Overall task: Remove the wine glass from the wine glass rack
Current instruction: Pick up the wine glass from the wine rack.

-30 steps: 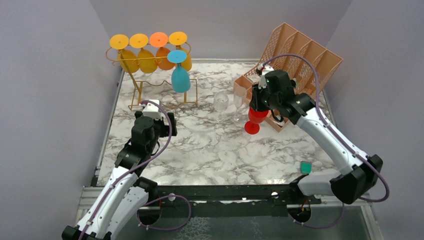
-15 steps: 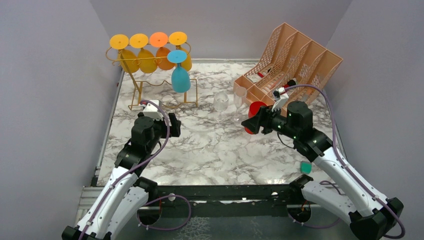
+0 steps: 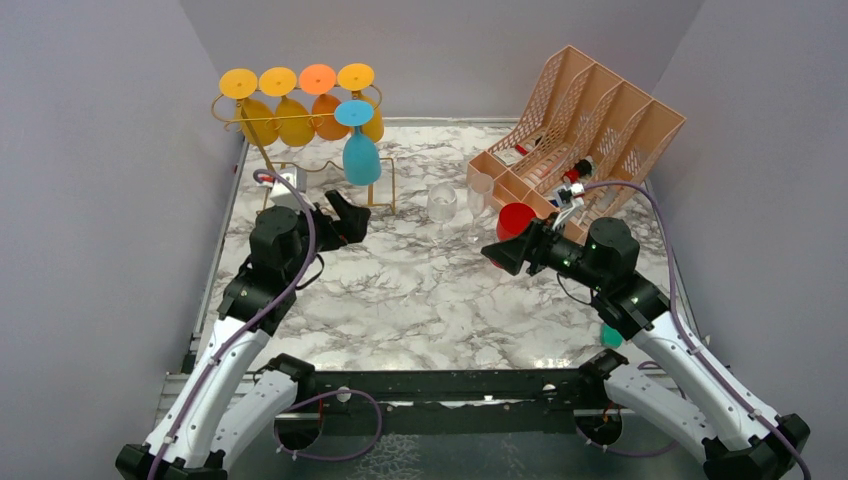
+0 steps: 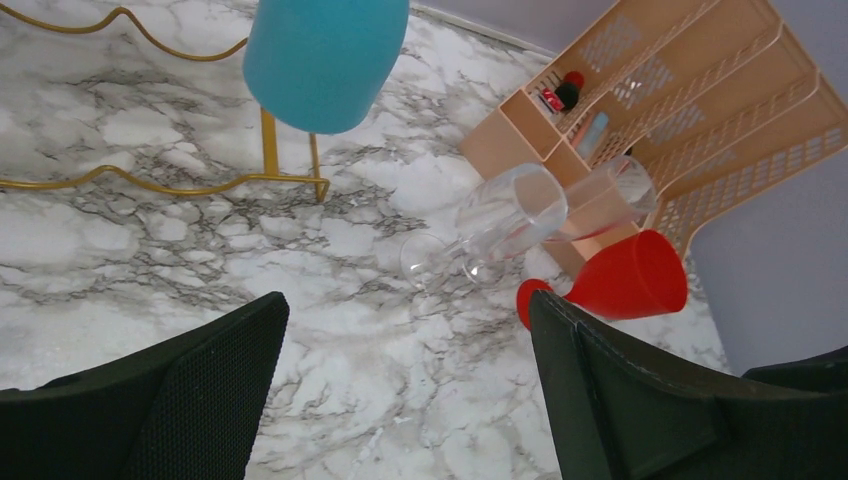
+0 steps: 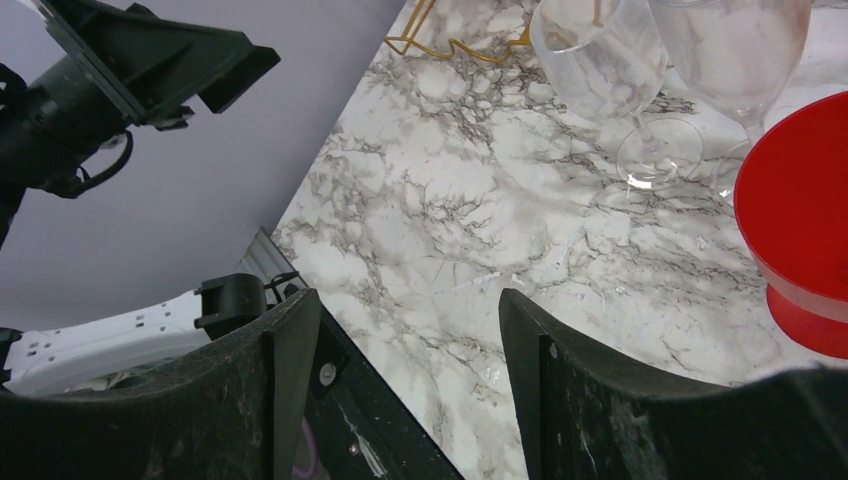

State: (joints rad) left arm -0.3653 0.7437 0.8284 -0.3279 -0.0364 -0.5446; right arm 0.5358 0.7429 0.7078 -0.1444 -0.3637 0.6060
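Left claw (image 3: pixel 345 215) is wide open and empty, just short of the teal wine glass (image 3: pixel 361 160) hanging upside down off the front of the gold rack (image 4: pixel 268 150). I'd grip the bowl gently, then slide the foot out along the rails, no yanking down.

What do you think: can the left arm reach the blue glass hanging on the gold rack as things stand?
Probably yes. The left gripper sits near the blue glass, jaws open, with only bare marble between; the clear glasses stand off to its right.
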